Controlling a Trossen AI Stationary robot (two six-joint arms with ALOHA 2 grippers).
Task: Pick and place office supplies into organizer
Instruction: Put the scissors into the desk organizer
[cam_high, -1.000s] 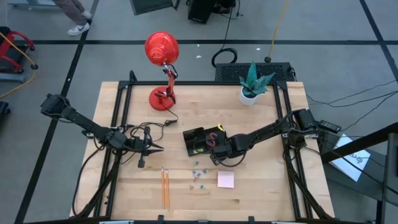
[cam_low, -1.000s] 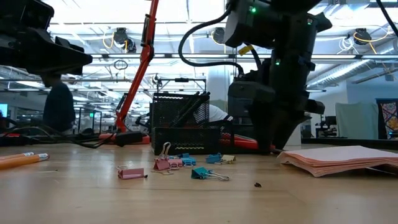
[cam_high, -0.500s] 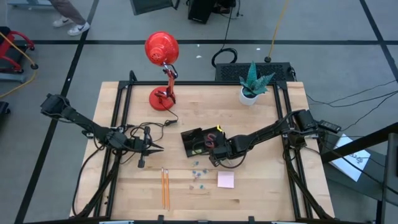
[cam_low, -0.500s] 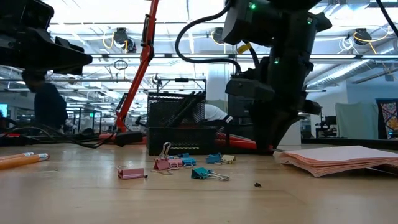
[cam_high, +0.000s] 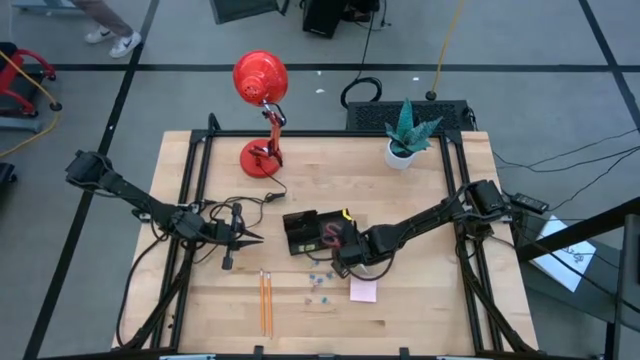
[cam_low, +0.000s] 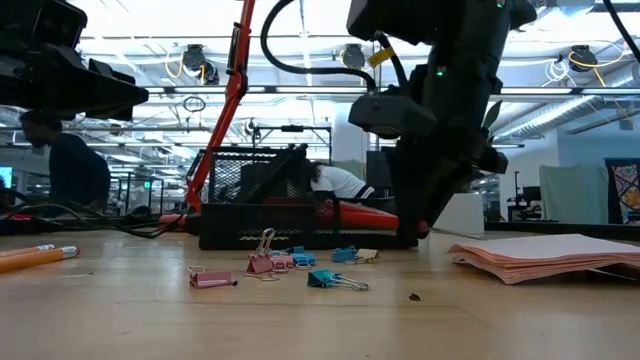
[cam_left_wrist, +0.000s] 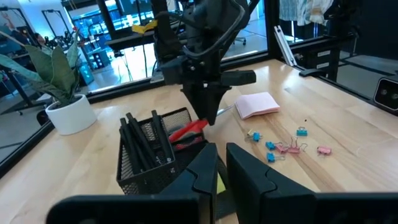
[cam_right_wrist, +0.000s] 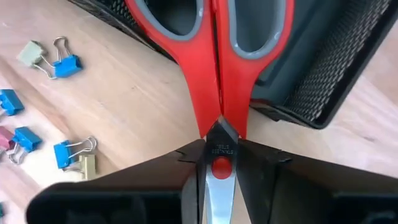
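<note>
High view: the organizer (cam_high: 303, 232) has slid left since a second ago; two pencils (cam_high: 266, 302) lie near the table's front edge.

Low view: the organizer sits lower and wider than before.

Right wrist view: the right gripper (cam_right_wrist: 221, 163) jaws clamp the scissors (cam_right_wrist: 219, 74) at their pivot, handles over the organizer.

Left wrist view: the left gripper (cam_left_wrist: 219, 163) jaws nearly closed, empty.

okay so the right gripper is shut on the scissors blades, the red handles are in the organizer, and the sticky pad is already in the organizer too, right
Not quite. The sticky pad is not in the organizer: the high view shows it lying on the table, apart from the tray. The rest holds: the right gripper is shut on the scissors at the blades, red handles in the organizer.
</note>
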